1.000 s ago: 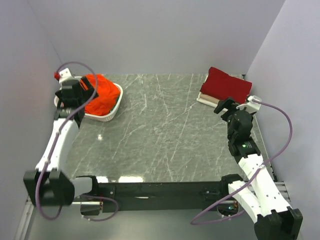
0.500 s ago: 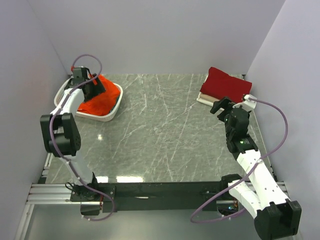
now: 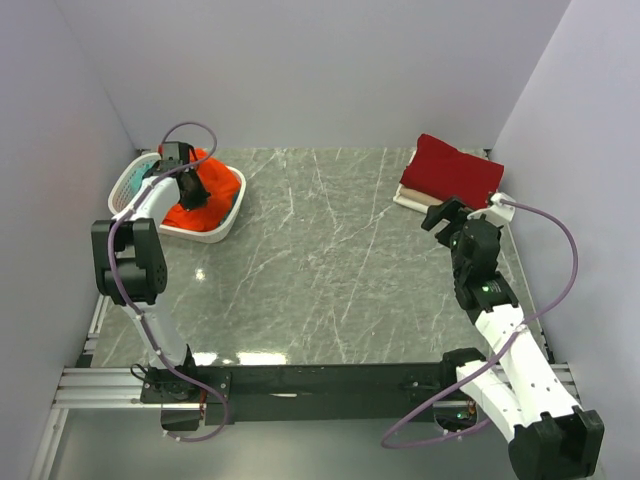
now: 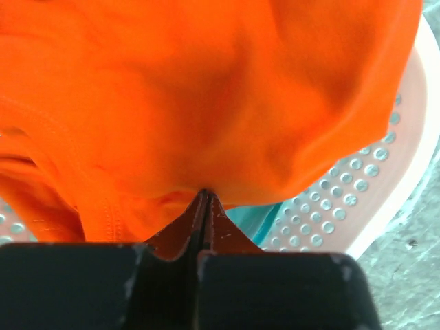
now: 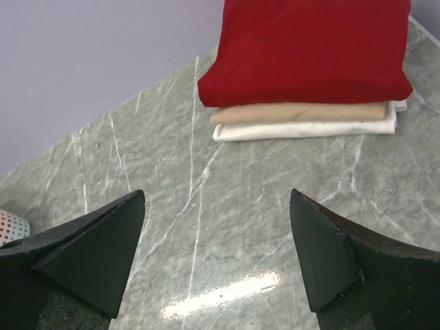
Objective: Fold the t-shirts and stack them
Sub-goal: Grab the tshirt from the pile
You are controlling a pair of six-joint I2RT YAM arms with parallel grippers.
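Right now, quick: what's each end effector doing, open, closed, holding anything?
Left end effector: closed, pinching the orange t-shirt.
Right end effector: open, holding nothing.

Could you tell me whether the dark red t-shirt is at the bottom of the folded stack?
No, the dark red t-shirt lies on top, with paler folded cloth beneath it.

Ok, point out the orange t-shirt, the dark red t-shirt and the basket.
orange t-shirt (image 4: 240,89), left wrist view, bunched middle of cloth
dark red t-shirt (image 5: 302,48), right wrist view, top of the fold
basket (image 3: 205,236), top external view, near white wall
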